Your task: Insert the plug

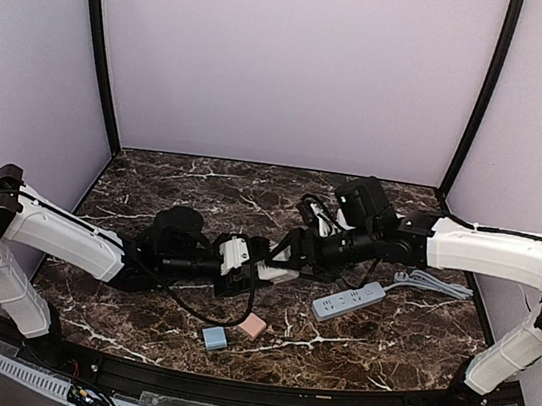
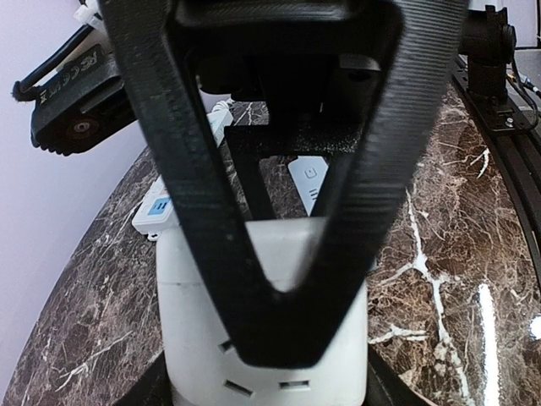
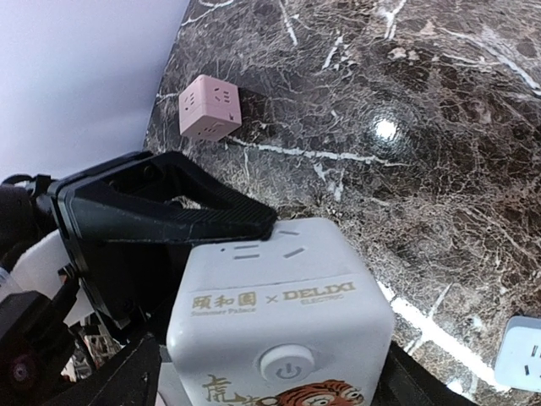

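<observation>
White socket cube [image 3: 283, 313]; pink cube [image 3: 205, 117]; dark white-veined marble table [image 3: 439, 127].

1. The right gripper [image 2: 283, 334] filled most of the frame. One black ribbed finger [image 2: 199, 194] formed a V, and its tip pressed flat on the cube.
2. The white cube [image 2: 199, 313] sat at bottom centre, clamped in the left gripper. Three dark slots showed on its near face, and dark parts flanked its lower corners.
3. Behind it a white strip [image 2: 150, 211] with a blue label lay flat on the table, partly hidden by the finger.
4. The table [image 2: 439, 279] was dark marble with white veins.
5. A black housing [image 2: 72, 101] with a cable hung at upper left, before a pale wall [image 2: 42, 254].
6. A black rail [image 2: 507, 169] ran along the table's right edge, with a black post [image 2: 486, 42] at its far end.
</observation>
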